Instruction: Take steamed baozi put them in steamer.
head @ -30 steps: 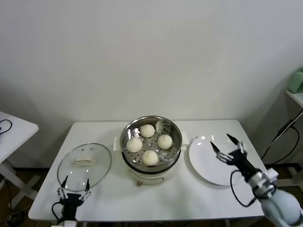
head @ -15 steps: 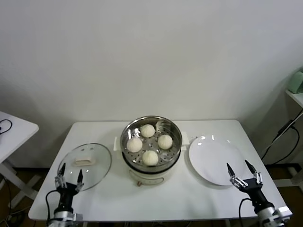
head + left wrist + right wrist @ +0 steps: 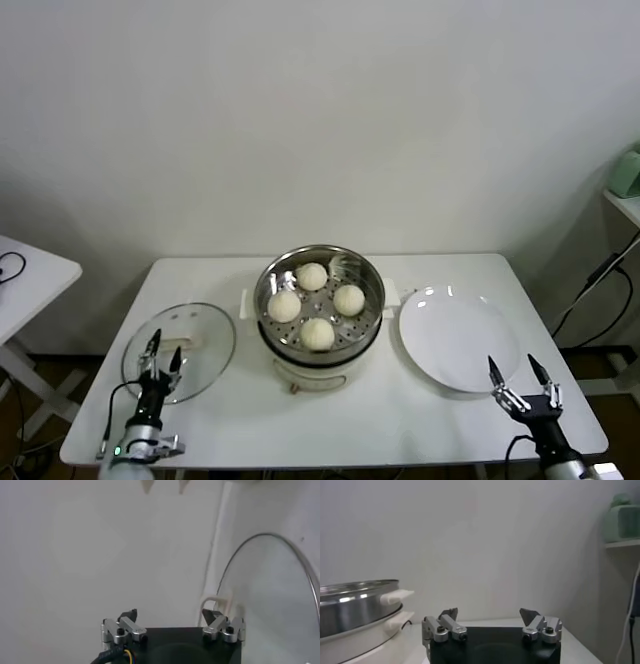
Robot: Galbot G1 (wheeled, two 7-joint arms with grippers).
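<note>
Head view: four steamed baozi (image 3: 316, 303) inside steamer (image 3: 318, 335), left claw (image 3: 160, 352) and right claw (image 3: 520, 372) both spread wide, empty, near table (image 3: 400, 415) front edge.

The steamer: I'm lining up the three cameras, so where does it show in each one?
Head view: the steamer stands mid-table, four steamed baozi inside, between the glass lid and the white plate.
Left wrist view: just its cream handle tips at the top edge; the glass lid's rim and handle show.
Right wrist view: its steel wall and cream handle fill the picture's lower left.
Shared landmark: the white wall behind the table.
</note>
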